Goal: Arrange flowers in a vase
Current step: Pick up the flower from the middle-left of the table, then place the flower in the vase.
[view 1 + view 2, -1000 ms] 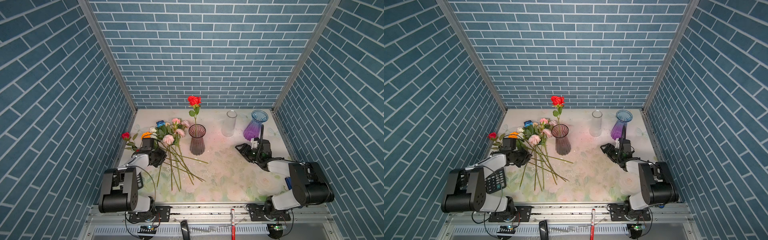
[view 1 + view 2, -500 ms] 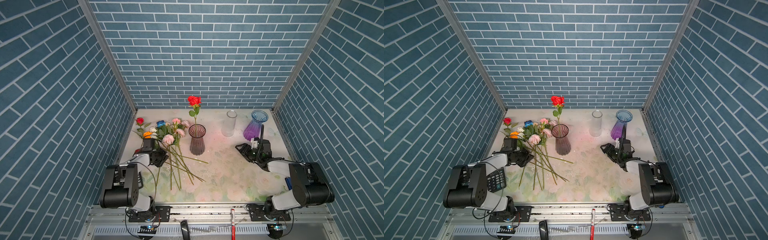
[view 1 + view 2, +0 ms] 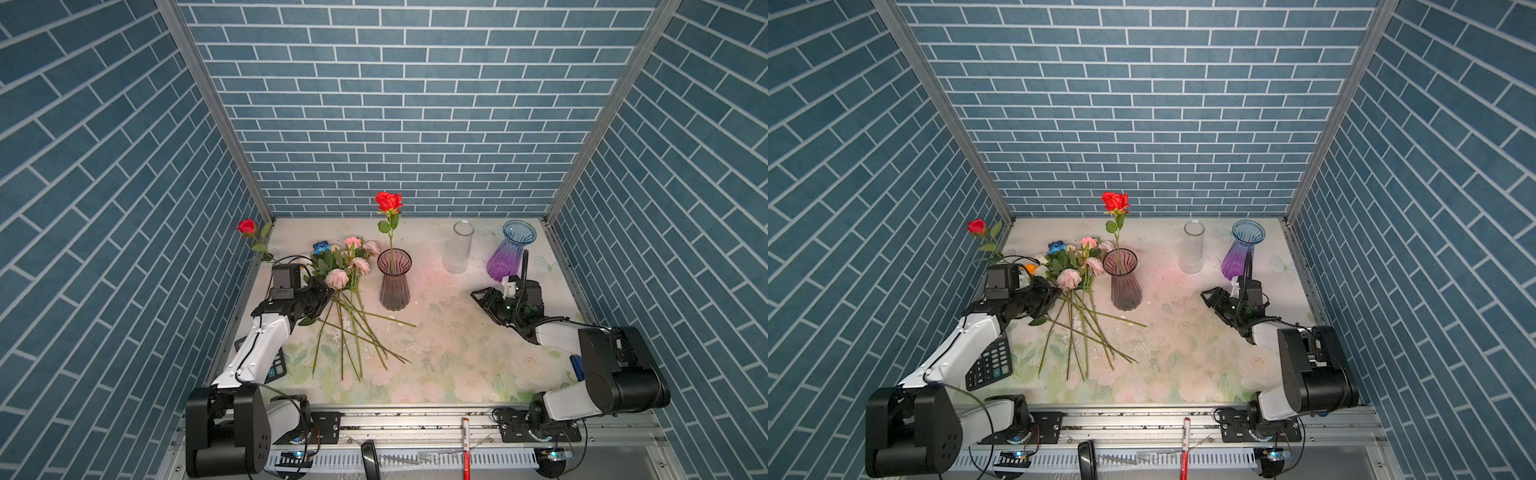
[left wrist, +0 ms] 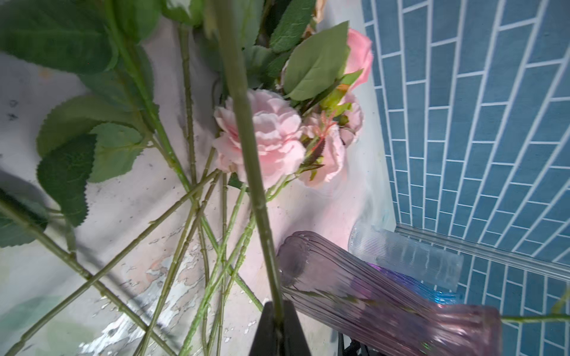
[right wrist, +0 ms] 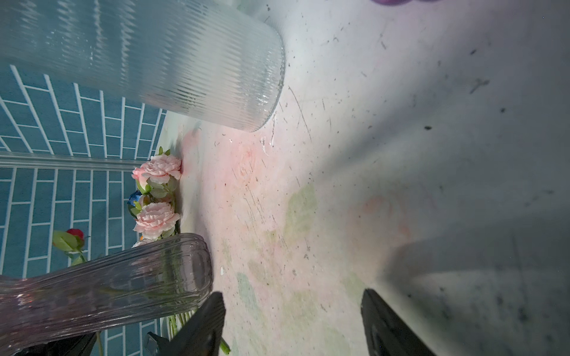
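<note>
Lifted since second ago: small red rose (image 3: 246, 226), our left gripper (image 4: 279, 320) clamped on its stem. We count only tall red rose (image 3: 388, 201) in vase (image 3: 394, 286). Remaining flowers (image 3: 345, 274) lie heaped on table (image 3: 457, 353). Right gripper (image 5: 291, 296) apart, empty.

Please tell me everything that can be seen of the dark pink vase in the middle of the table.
The dark pink vase looks like tinted see-through glass with vertical ribs. It has a wide mouth, a narrower waist and a broad base. It stands upright on the floral table, beside the heap of loose flowers. One red rose stands in it, its bloom above the mouth.
</note>
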Tool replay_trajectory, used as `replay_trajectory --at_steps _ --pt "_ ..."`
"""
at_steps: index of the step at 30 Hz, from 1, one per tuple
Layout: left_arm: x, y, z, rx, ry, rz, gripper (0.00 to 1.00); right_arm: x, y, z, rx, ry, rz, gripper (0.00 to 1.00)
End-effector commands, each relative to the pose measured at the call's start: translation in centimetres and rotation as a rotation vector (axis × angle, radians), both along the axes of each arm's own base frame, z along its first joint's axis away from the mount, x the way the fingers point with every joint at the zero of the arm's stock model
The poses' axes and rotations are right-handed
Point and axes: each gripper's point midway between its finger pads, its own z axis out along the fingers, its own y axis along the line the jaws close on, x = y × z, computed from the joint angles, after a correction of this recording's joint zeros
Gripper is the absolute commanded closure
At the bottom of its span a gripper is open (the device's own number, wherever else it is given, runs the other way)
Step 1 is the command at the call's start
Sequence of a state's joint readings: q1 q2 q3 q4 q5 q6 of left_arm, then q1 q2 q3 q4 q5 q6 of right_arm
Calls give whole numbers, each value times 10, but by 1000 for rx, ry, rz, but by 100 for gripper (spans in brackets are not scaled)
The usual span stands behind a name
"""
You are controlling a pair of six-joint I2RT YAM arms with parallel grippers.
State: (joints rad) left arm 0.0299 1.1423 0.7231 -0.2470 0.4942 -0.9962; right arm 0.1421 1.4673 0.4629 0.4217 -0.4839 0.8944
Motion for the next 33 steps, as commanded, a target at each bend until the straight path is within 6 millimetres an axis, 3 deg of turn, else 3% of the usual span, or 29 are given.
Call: replay_trajectory --at_steps 1,5,10,16,23,27,33 --pt "5 -10 43 8 -159 -58 100 -1 1 7 20 -16 -9 28" --pt "6 -27 99 77 -297 -138 100 -1 1 7 20 -17 -9 28" --pt "2 -75 182 164 -542 -313 100 -2 1 7 22 -20 -10 28" --pt "-7 -112 238 228 -798 -393 100 -3 0 9 21 -31 -13 28" --pt "-6 -145 262 324 -943 -479 100 -4 0 11 26 -40 -12 28" --pt "-4 -166 259 445 -1020 -535 100 -4 -1 12 28 -49 -14 28" --pt "13 -178 244 530 -1058 -562 100 -5 -1 12 33 -50 -15 28"
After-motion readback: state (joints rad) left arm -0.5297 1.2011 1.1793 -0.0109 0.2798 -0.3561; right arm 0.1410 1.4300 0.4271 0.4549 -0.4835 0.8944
